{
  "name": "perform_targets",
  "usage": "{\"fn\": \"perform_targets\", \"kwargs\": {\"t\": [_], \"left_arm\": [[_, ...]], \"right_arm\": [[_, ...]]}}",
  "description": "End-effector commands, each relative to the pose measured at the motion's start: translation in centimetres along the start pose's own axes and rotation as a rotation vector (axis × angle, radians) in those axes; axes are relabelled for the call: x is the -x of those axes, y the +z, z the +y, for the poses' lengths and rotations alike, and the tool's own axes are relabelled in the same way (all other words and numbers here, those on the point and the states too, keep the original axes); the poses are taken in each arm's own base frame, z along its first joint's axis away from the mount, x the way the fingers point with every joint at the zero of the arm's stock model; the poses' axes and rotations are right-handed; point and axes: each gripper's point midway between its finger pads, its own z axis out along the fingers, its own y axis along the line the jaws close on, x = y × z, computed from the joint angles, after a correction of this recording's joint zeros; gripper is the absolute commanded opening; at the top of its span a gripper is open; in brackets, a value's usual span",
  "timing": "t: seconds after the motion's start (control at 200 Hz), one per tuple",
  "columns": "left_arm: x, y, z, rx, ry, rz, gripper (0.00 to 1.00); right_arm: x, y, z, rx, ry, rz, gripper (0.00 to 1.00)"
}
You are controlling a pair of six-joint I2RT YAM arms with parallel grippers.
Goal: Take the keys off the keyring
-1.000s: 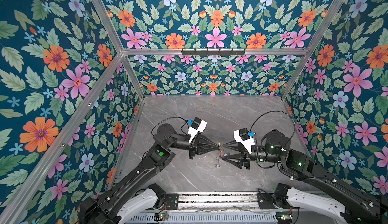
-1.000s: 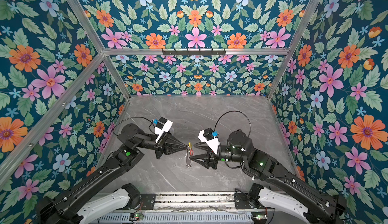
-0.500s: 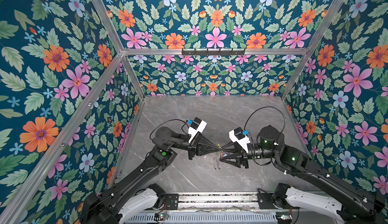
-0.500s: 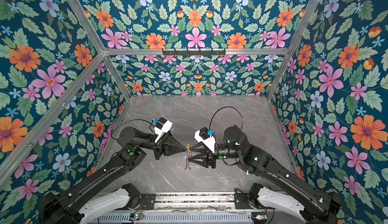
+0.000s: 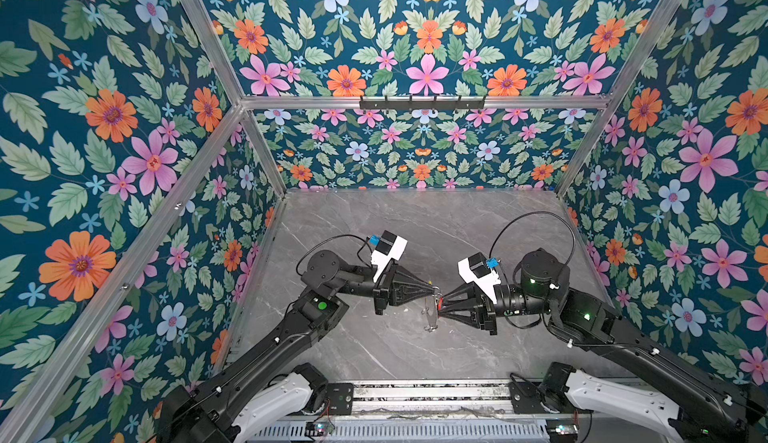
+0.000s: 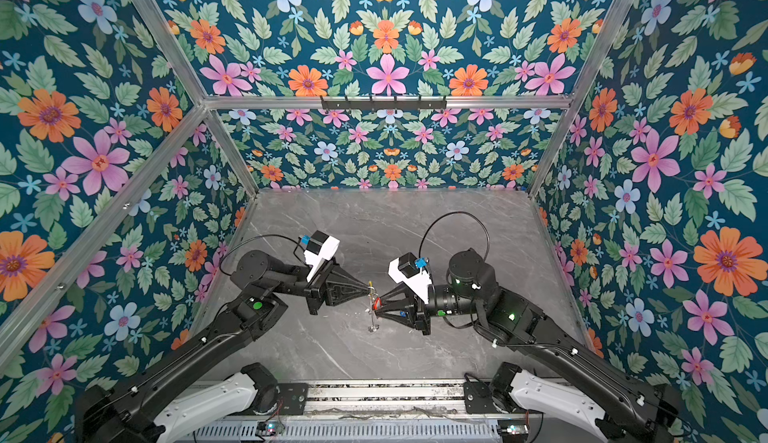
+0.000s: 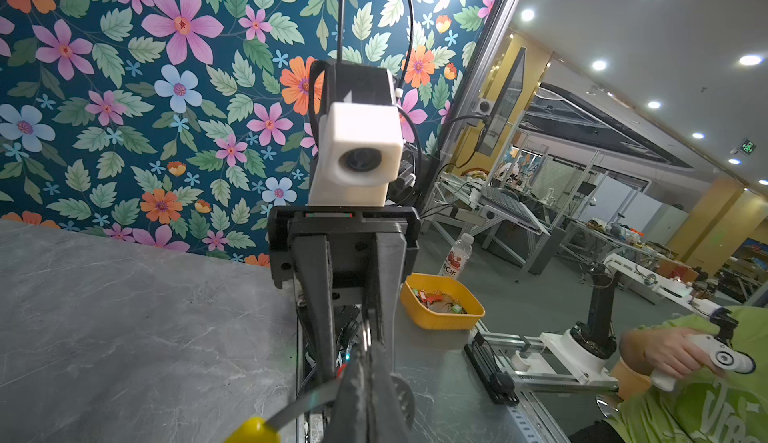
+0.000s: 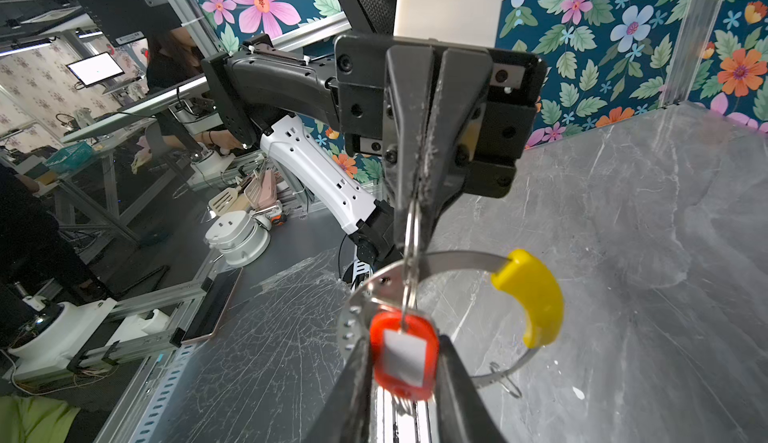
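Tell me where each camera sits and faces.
Both top views: overhead at the front, facing the back wall; both arms show, left gripper facing right gripper.
Left wrist: looking past its own jaws at the right gripper, yellow bin beyond.
Right wrist: looking past its jaws at the red tag, keyring and left gripper.
Shared: both wrist views show the yellow sleeve.

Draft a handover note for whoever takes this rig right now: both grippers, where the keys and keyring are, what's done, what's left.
Left gripper: shut on the keyring, holding it up between the arms.
Right gripper: fingers flank the red tag; firm grip not confirmed.
Red tag still hangs on the keyring. Blue-tagged key not clearly in sight, just a bit of blue at the right gripper's fingers.
Done: keyring held up and steadied.
Left: grip the red tag, work it off the keyring, then find the blue one.
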Motion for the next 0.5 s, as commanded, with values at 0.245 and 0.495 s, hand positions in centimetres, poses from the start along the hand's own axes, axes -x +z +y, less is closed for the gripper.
{"fn": "perform_targets", "kwargs": {"t": [0.245,0.495], "left_arm": [[0.9,-0.2,-0.2,0.026,0.051,-0.034,0.0],[1.0,-0.2,-0.1,0.032,0.056,-0.042,0.0]], "right_arm": [[3.1,-2.0,-1.0,-0.153,-0.069,-0.121,0.41],[4.1,-1.3,-0.8,-0.12,-0.091,-0.122,0.27]]}}
